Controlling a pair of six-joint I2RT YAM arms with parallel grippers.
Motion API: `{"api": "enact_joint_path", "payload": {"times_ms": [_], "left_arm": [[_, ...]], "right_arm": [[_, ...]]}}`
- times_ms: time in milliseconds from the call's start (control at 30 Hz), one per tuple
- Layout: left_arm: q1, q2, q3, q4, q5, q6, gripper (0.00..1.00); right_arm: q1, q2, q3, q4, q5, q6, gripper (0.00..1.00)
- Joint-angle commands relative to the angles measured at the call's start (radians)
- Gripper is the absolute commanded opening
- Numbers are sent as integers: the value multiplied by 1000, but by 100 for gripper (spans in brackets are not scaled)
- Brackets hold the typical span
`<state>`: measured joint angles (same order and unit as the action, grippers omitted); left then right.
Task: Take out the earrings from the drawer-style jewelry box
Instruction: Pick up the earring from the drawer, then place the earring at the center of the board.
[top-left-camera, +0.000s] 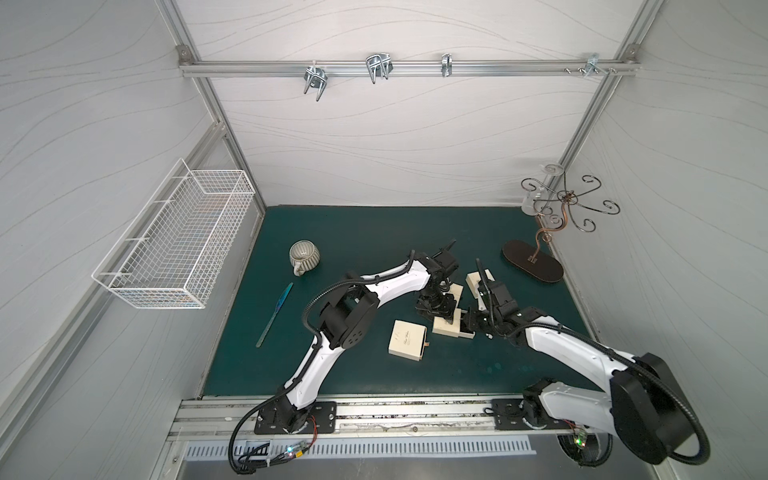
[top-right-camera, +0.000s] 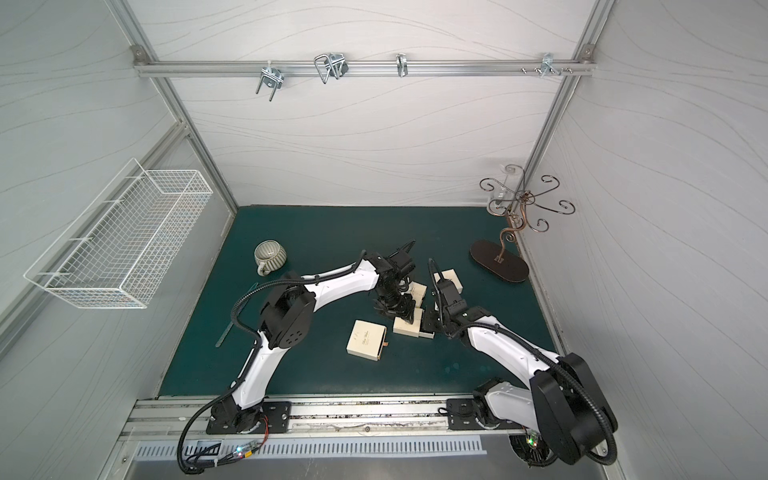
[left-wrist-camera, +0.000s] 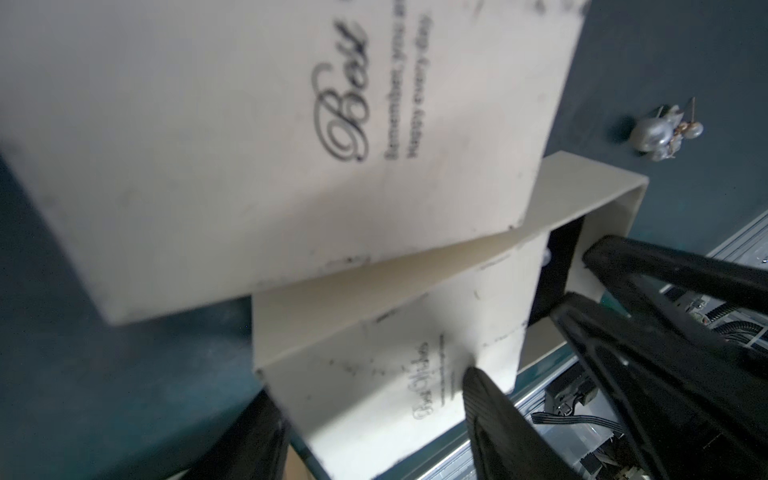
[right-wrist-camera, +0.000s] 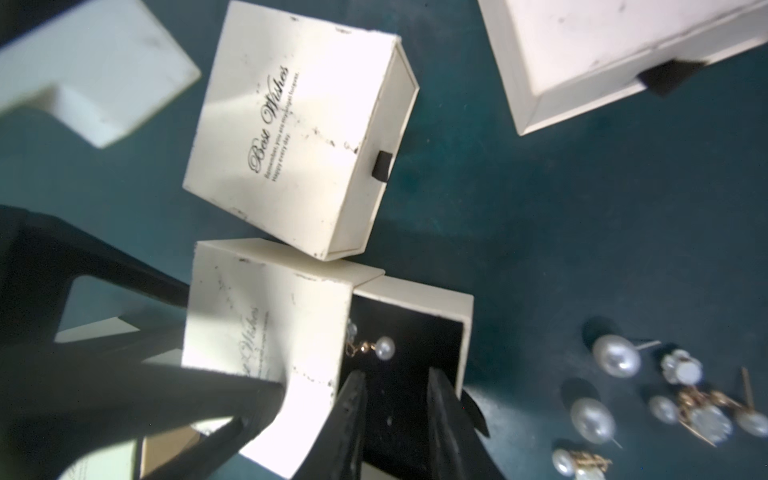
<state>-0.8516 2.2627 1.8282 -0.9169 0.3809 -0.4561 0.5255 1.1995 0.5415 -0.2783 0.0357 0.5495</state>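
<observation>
In a top view the left gripper (top-left-camera: 438, 309) and right gripper (top-left-camera: 471, 323) meet at the jewelry box (top-left-camera: 446, 329). Left wrist: its fingers (left-wrist-camera: 486, 407) clamp that box. Right wrist: the right jaws stand apart inside the pulled-out drawer (right-wrist-camera: 466, 324) with nothing between them, one earring (right-wrist-camera: 384, 347) lying just ahead of them in the drawer, and the other earrings (right-wrist-camera: 615, 357) lie out on the mat (right-wrist-camera: 540, 228)

In a top view the left arm's wrist (top-left-camera: 432, 301) covers part of the open jewelry box (top-left-camera: 442, 328), and I can't make out anything in it from up there, far too small. Closer in, a pearl earring (right-wrist-camera: 384, 347) pokes from under the box's sleeve (right-wrist-camera: 266, 332), its other end hidden. The loose earrings (right-wrist-camera: 615, 357) beside the box run off the picture's edge. Lettering on the closed box (left-wrist-camera: 291, 124) touching it is whole and readable.
</observation>
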Motion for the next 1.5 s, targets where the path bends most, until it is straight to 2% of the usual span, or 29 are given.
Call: {"api": "enact_joint_path", "payload": {"times_ms": [0,333,533,633,1067,1200,1300,1467], "left_arm": [[3,54,-17,-40,-86,10,66],[3,56,-15,-41,-83,10,66],[3,54,-14,-45,-89,11,66],[3,54,-12,-46,-97,8,66],[3,62,-1,-57,-105,4,66],[2,60,-6,-56,-103,4,66],[1,50,-17,-44,-98,4,66],[0,28,-38,-11,-71,7,66]], "right_arm": [[5,46,34,22,1,-5,29],[7,112,38,38,-7,5,26],[6,133,41,45,3,2,10],[6,106,32,38,16,2,5],[5,-95,5,-70,128,1,5],[2,-136,5,-117,220,24,5],[-13,-151,0,-143,262,47,6],[-62,-108,-7,-141,225,63,7]]}}
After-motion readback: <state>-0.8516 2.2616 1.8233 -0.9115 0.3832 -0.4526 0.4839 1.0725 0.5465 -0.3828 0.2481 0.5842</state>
